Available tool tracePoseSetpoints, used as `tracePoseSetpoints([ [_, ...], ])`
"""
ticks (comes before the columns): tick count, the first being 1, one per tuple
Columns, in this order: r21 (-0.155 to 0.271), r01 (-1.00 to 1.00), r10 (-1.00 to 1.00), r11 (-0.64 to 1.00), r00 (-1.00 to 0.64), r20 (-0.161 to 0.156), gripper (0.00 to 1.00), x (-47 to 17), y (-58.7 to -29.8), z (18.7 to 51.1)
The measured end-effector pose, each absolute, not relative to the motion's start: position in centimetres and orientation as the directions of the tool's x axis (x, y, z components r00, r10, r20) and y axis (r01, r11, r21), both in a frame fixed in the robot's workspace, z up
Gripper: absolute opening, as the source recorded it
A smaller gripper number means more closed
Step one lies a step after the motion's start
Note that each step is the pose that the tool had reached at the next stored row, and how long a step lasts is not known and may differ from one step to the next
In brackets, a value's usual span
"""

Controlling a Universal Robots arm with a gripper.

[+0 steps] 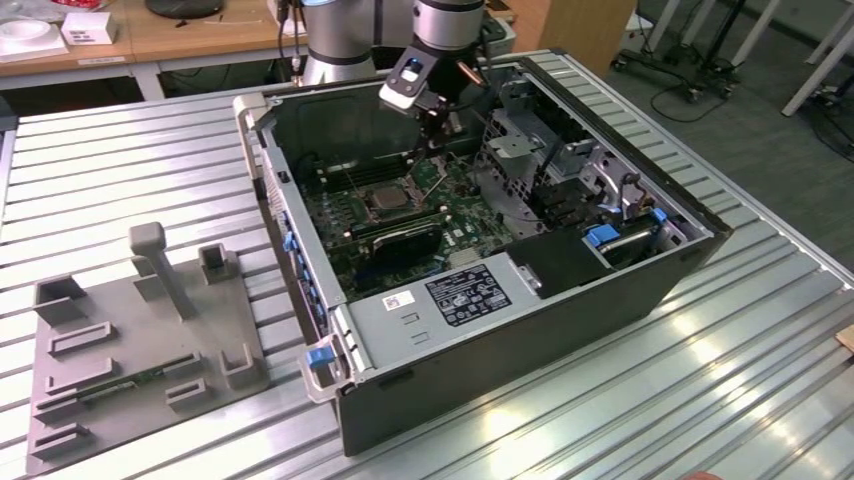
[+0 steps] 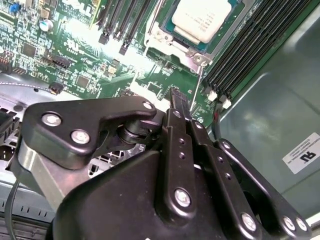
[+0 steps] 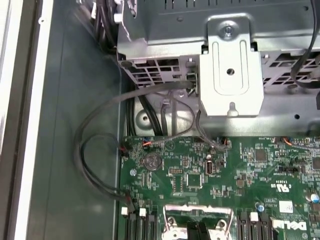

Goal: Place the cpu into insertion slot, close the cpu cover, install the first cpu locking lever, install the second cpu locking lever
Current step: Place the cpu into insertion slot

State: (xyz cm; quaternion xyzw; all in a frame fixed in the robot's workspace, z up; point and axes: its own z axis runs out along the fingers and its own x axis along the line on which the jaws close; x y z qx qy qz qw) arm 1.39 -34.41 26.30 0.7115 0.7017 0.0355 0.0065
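The cpu [image 2: 205, 17], a pale silvery square, lies in the insertion slot [image 2: 176, 51] on the green motherboard, with the silvery cpu cover [image 2: 233, 27] framing it. In the exterior view the slot [image 1: 387, 198] sits mid-board inside the open computer case. A thin metal locking lever [image 2: 198, 85] slants up from the slot's corner, and its free end stops right at my black fingertips. My gripper [image 2: 181, 102] is shut; I cannot tell whether the lever is pinched or just touched. From outside, the gripper [image 1: 430, 142] hangs just behind the slot, above the lever [image 1: 435, 183]. The slot's edge [image 3: 197, 222] also shows in the first wrist view.
Long black memory slots [image 2: 250, 45] flank the socket. A grey metal drive cage [image 3: 230, 65] and loose cables [image 3: 100, 130] crowd the case beside the board. The case walls [image 1: 534, 330] box me in. A grey fixture plate [image 1: 134, 340] lies on the slatted table at the exterior view's left.
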Motion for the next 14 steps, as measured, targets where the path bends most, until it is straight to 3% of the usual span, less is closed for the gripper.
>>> tracePoseSetpoints([
  [14,0.059,0.998,0.999,-0.015,0.013,0.041,0.11,2.37,-34.41,26.3],
])
